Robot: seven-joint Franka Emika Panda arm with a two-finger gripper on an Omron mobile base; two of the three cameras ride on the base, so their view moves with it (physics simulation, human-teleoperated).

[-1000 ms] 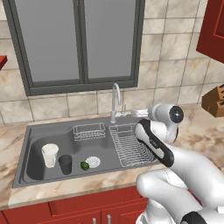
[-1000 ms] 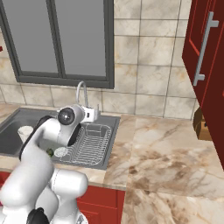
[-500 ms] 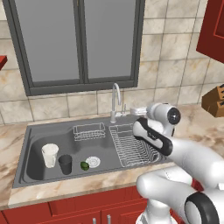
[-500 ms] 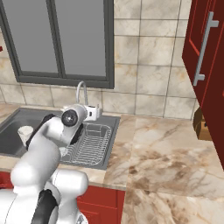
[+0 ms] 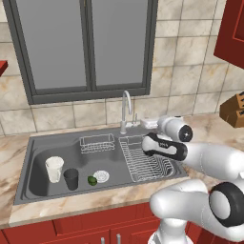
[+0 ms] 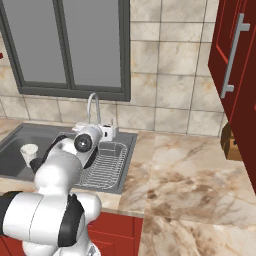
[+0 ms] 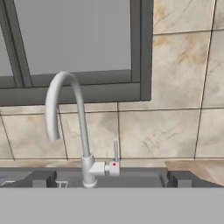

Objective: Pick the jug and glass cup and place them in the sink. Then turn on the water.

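Standing in sink [image 5: 35, 157]: one jug [image 5: 54, 169], one glass cup [image 5: 71, 178]; hand [image 5: 148, 123] apparently spread, empty.

Jug and glass cup upright in your sink's left basin.
The pale jug [image 5: 54, 169] stands just left of the dark glass cup [image 5: 71, 178]; the grey steel sink [image 5: 33, 157] carries its curved chrome tap [image 7: 65, 127] behind.

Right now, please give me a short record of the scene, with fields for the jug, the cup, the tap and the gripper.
jug: pale jug stands upright in the left basin of the sink
glass cup: dark glass cup stands upright just right of the jug, same basin
tap: curved chrome tap behind the sink, no water running
gripper: gripper open, empty, facing the tap lever
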